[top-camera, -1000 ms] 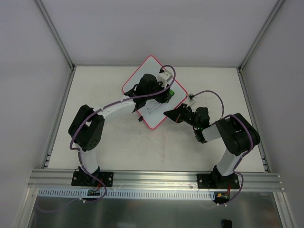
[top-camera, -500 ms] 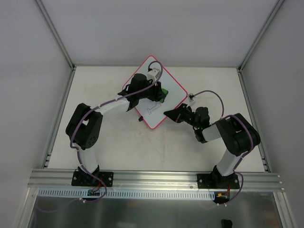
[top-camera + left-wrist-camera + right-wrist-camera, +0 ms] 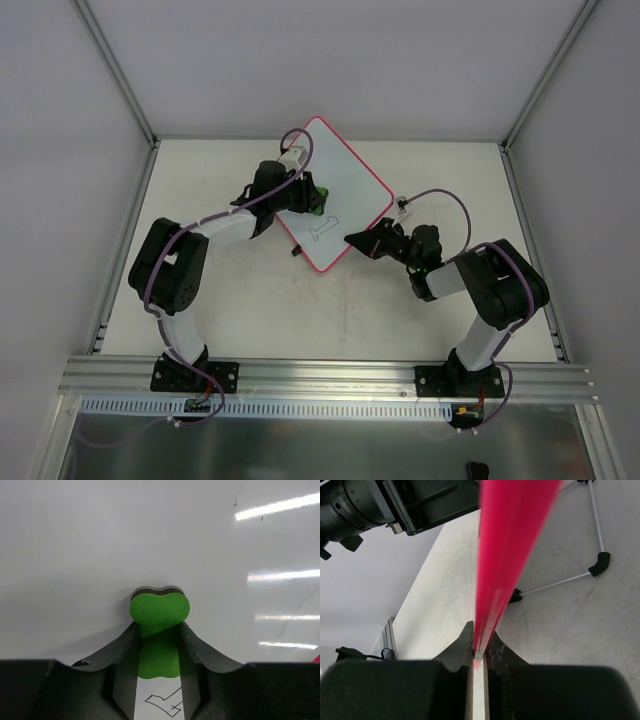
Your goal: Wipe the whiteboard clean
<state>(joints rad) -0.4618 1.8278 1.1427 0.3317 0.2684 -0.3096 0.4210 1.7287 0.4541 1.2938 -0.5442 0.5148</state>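
The whiteboard [image 3: 345, 190] lies as a diamond at the back middle of the table, white with a red-pink rim, a black handwritten "1" [image 3: 322, 230] near its lower corner. My left gripper [image 3: 312, 199] is shut on a green eraser [image 3: 318, 196] pressed on the board's middle. In the left wrist view the eraser [image 3: 159, 625] sits between the fingers, the board [image 3: 150, 540] beyond, and part of the drawn mark [image 3: 162, 703] shows below it. My right gripper [image 3: 352, 240] is shut on the board's lower right rim; in the right wrist view the rim [image 3: 505, 555] runs between the fingers.
A thin wire stand with black feet [image 3: 600, 560] holds the board tilted off the beige table [image 3: 250, 300]. A black clip [image 3: 296, 251] sits on the board's lower left edge. White enclosure walls and aluminium posts ring the table; a metal rail [image 3: 330, 375] runs along the front.
My left gripper has swept the eraser leftward across the board, from its right side to its middle. The drawn "1" now shows uncovered. The right gripper has stayed put on the rim.
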